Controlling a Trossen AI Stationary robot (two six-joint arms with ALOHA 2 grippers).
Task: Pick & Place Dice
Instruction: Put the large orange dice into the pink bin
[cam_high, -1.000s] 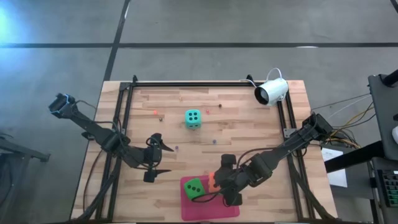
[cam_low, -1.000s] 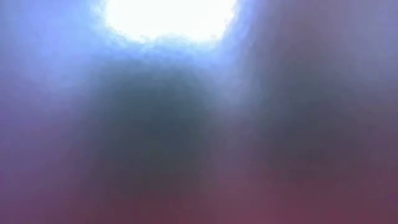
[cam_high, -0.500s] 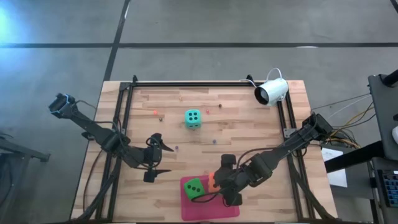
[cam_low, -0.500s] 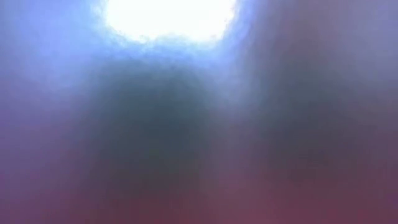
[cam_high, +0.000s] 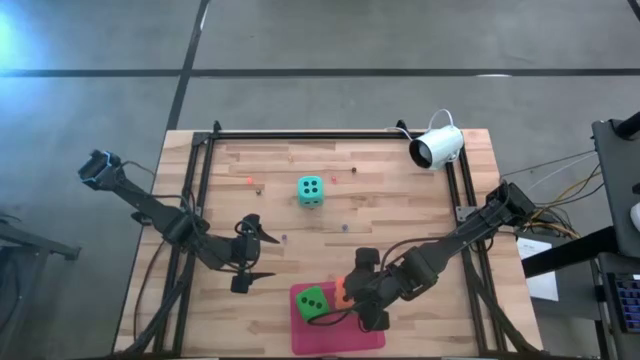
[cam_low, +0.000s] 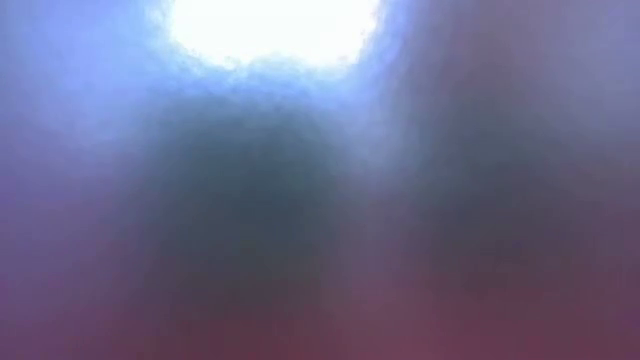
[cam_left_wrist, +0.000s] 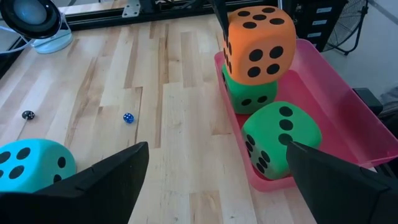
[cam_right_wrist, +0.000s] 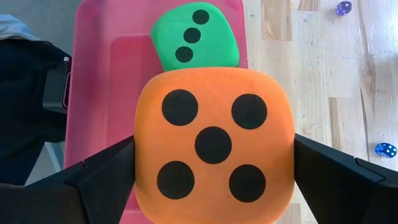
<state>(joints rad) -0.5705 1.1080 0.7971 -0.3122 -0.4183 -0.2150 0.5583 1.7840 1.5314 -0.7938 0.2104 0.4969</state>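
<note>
4 dice look like light, soft foam; take each by 2 opposite flat faces. Your right hand (cam_right_wrist: 211, 186) stands wide, its fingers flanking the orange die (cam_right_wrist: 212, 163), which sits atop a green die (cam_left_wrist: 249, 94) in the pink tray (cam_left_wrist: 336, 93). Whether it grips, you cannot tell. Another green die (cam_left_wrist: 280, 142) lies in the tray; the teal die (cam_high: 311, 190) waits on the worktop (cam_high: 400, 210). Your left hand (cam_high: 252, 255) hovers open, empty.

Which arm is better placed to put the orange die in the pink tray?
Right. The right gripper has the orange die between its fingers over a green die at the pink tray. The left gripper hangs open and empty, aside over bare table.
</note>
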